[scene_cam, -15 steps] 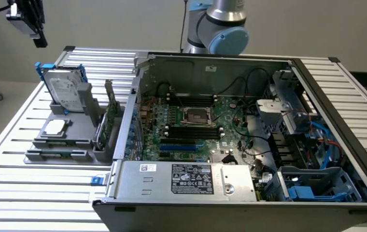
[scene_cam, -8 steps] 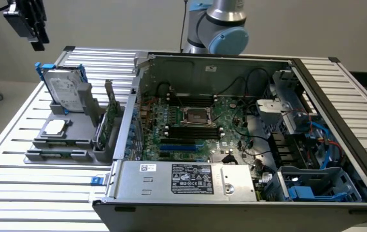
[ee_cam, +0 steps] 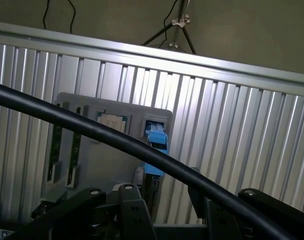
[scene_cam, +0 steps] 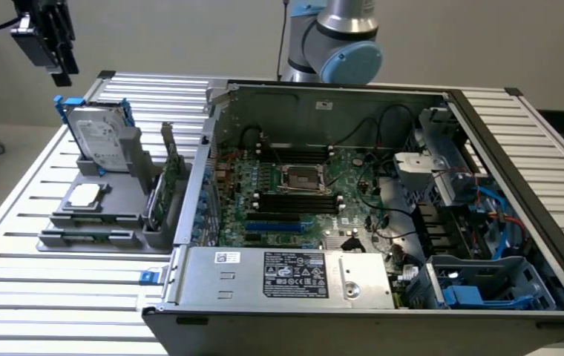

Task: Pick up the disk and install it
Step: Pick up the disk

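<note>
The disk [scene_cam: 99,137] stands on edge in a grey holder [scene_cam: 89,220] on the desk [scene_cam: 54,297], at about nine o'clock from the open computer case [scene_cam: 332,90] in the exterior view. Its upper half stands clear of the holder.

The gripper [scene_cam: 50,37] hangs in the air at about eleven o'clock from the disk, well apart from it. In the wrist view its fingers [ee_cam: 134,215] are spread wide with nothing between them. A black cable [ee_cam: 117,137] crosses in front of the camera.

By its look the disk is a stiff metal block and fairly heavy for its size, with smooth faces that could slip under a light squeeze. It is probably sensitive to knocks. The blue carrier frame [scene_cam: 61,111] around its edge looks like thin plastic that may flex, so it is a poor place to clamp. The best hold seems to be across the two flat faces on the free upper part, squarely, so the disk lifts straight out of its slot.

A small square chip [scene_cam: 84,195] lies flat in the same holder at about six o'clock from the disk. Green circuit cards [scene_cam: 170,174] stand in slots just beside it, towards the case.

The desk is ribbed aluminium slats. A blue drive bay [scene_cam: 485,285] sits at about five o'clock inside the case. The wrist view shows a plain wall and tripod legs [ee_cam: 174,30] beyond the desk's edge.
</note>
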### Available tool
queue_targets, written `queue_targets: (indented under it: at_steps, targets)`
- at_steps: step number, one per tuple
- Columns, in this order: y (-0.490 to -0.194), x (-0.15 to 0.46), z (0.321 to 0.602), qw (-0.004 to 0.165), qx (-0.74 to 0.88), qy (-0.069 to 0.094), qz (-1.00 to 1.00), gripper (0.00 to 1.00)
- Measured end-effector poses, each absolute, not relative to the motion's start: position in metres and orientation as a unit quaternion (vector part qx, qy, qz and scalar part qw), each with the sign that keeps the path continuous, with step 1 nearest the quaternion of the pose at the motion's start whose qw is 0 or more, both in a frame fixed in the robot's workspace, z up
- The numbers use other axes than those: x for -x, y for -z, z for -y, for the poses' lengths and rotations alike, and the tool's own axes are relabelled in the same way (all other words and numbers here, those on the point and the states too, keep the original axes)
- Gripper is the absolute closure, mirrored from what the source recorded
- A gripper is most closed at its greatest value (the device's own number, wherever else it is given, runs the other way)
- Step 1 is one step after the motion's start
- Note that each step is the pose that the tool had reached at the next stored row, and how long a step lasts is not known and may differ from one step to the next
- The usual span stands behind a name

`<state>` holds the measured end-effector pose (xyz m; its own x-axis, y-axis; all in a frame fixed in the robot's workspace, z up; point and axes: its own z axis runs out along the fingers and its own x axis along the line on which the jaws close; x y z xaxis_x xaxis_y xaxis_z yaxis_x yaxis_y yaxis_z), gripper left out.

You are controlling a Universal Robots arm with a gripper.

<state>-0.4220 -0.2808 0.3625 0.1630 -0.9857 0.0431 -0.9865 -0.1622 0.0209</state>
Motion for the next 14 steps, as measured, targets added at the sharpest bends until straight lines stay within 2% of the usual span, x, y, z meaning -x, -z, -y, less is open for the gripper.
queue_targets:
  at_steps: [14]
  targets:
    - [-0.337,0.424,0.282,0.022,-0.761,-0.010,0.648,0.52]
